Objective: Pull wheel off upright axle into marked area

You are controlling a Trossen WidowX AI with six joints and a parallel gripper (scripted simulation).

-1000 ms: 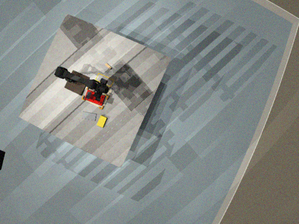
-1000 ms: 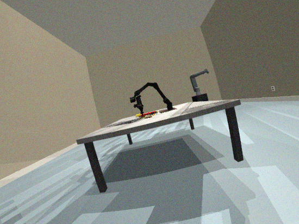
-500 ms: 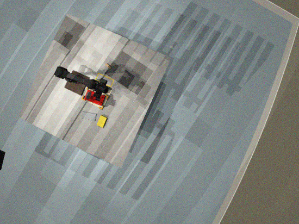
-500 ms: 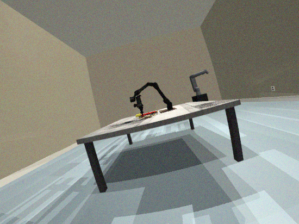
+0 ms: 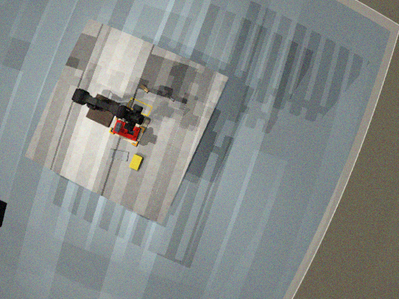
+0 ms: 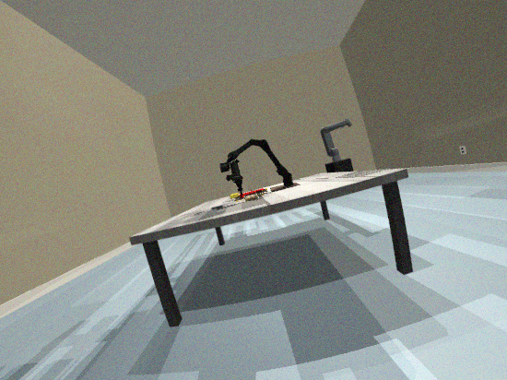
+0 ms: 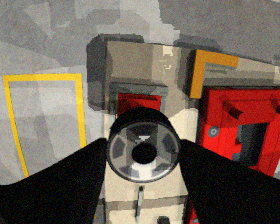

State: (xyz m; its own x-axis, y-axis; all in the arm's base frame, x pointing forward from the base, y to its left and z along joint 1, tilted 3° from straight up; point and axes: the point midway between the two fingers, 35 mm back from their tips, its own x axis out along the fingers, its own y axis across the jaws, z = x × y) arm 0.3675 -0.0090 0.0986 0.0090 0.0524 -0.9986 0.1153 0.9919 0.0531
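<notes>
We've got the wheel (image 7: 144,153) clamped betw. both black fingers, above a beige base (image 7: 140,66); yellow-outlined area (image 7: 44,122) at left, red block (image 7: 240,128) at right.

Bare test room — tan walls (image 6: 69,159), a lone table (image 6: 323,191), second arm (image 6: 333,142) on a pedestal.
</notes>
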